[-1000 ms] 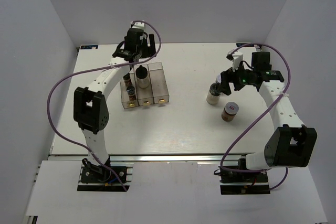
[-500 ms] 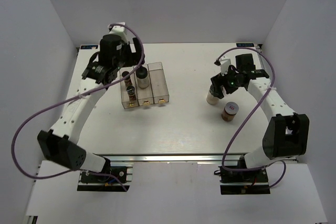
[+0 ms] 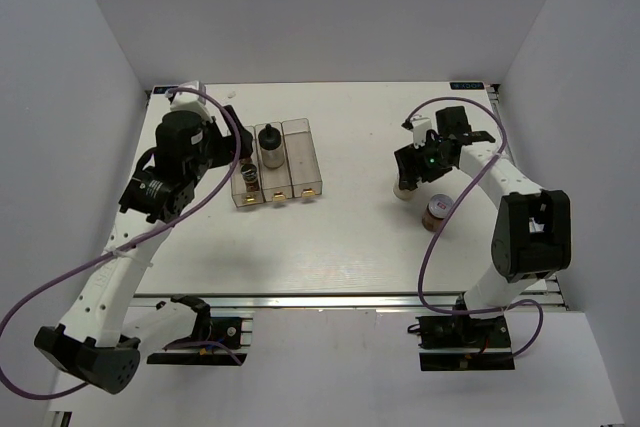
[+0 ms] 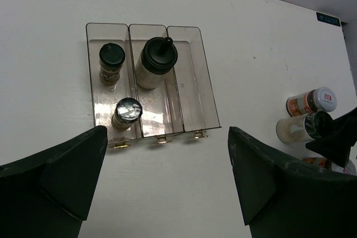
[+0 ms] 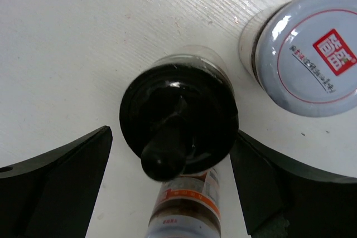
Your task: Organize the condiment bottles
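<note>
Left claw [image 4: 166, 133]: my jaws are spread wide and hold nothing. I hang above the table [image 3: 330, 247], off to the left of the rack [image 4: 192, 79].
Rack, left compartment: two bottles stand upright. The black-capped brown bottle [image 4: 111, 61] is toward the far end and the shiny-topped bottle [image 4: 127, 112] is toward the near end.
Rack, middle compartment: the spouted white-filled bottle [image 4: 158, 59] stands upright at the far end.
Right group: three bottles stand close together on the table, well apart from the rack.
Black-spout bottle [image 5: 178, 118]: it stands upright directly under my right wrist.
White-lidded jar [image 5: 309, 76]: it sits just beside the black-spout bottle and has a red mark on its lid.
Orange-labelled bottle [image 5: 187, 207]: it sits just beside the black-spout bottle on its other side and is partly hidden by that cap.
Right claw [image 5: 172, 132]: my jaws are spread wide, one on each side of the black-spout bottle's cap. I see a gap on the left. I cannot tell if the right finger touches.
</note>
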`<state>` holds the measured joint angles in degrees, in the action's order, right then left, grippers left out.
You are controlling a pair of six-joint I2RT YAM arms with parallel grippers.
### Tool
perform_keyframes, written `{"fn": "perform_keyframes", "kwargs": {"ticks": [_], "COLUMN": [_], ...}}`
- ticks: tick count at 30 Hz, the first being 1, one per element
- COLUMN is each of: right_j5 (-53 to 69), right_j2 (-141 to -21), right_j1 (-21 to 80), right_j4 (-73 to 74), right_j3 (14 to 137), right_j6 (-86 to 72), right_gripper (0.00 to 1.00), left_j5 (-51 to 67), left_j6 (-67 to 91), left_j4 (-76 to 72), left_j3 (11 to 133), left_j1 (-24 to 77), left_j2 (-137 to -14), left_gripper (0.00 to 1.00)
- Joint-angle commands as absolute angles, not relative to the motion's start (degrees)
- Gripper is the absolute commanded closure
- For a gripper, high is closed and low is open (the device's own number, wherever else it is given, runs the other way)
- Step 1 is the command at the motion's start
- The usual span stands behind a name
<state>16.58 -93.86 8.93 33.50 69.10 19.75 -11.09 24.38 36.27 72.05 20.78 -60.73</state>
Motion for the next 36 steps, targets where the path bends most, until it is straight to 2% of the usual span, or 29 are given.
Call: {"fn": "perform_keyframes", "kwargs": {"ticks": [1, 4, 13, 16, 17, 19, 20, 22, 25, 28, 29, 31, 32, 33, 36], "right_j5": [16.0, 15.2, 14.9, 16.0, 17.4, 19.6, 21.2, 22.0, 22.4, 22.4, 22.5, 23.0, 22.9, 22.9, 22.6], "right_j2": [-94.7, -95.4, -95.5, -96.3, -96.5, -96.3, -96.0, -95.0, -95.4, -96.8, -96.9, -96.9, -96.9, -97.2, -98.8], "right_j1": [10.4, 11.6, 12.3, 12.2, 12.4, 12.5, 12.5, 12.6, 12.7, 12.7, 12.7, 12.9, 13.1, 13.3, 14.5], "right_j4": [30.0, 28.7, 26.8, 26.7, 26.8, 27.0, 26.6, 26.5, 28.0, 29.4, 29.4, 28.6, 28.0, 27.5, 25.8], "right_j3": [71.4, 72.1, 70.5, 70.7, 70.9, 71.3, 71.1, 71.1, 72.4, 74.0, 74.1, 73.7, 73.6, 73.7, 74.7], "right_j6": [17.4, 17.2, 19.0, 20.1, 20.6, 23.3, 24.2, 26.8, 27.9, 27.5, 26.6, 26.1, 25.6, 25.4, 24.8], "right_gripper": [0.11, 0.12, 0.38, 0.57, 0.7, 0.82, 0.91, 0.99, 1.0, 0.76, 0.55, 0.37, 0.21, 0.12, 0.11], "left_j5": [-12.0, -11.7, -12.3, -12.1, -12.1, -12.0, -12.0, -12.0, -12.0, -11.9, -12.0, -11.8, -11.8, -11.7, -11.6], "left_j6": [27.6, 28.7, 29.5, 29.9, 29.9, 29.9, 29.9, 29.8, 29.7, 29.8, 29.8, 29.8, 29.8, 29.8, 29.5], "left_j4": [37.3, 37.4, 39.4, 39.6, 39.7, 39.9, 40.0, 40.1, 40.3, 40.1, 40.1, 40.2, 40.3, 40.3, 40.8], "left_j3": [70.9, 70.5, 69.4, 68.6, 68.6, 68.6, 68.8, 68.8, 68.6, 68.0, 67.9, 67.9, 67.9, 67.9, 68.6], "left_j1": [20.7, 20.7, 20.7, 20.6, 20.7, 20.7, 20.7, 20.7, 20.7, 20.7, 20.7, 20.6, 20.7, 20.7, 20.7], "left_j2": [-58.7, -57.7, -55.1, -54.2, -54.1, -53.9, -53.9, -53.7, -53.4, -52.9, -52.8, -52.7, -52.8, -52.8, -53.4], "left_gripper": [0.02, 0.02, 0.02, 0.02, 0.02, 0.02, 0.02, 0.02, 0.02, 0.02, 0.02, 0.02, 0.02, 0.02, 0.02]}}
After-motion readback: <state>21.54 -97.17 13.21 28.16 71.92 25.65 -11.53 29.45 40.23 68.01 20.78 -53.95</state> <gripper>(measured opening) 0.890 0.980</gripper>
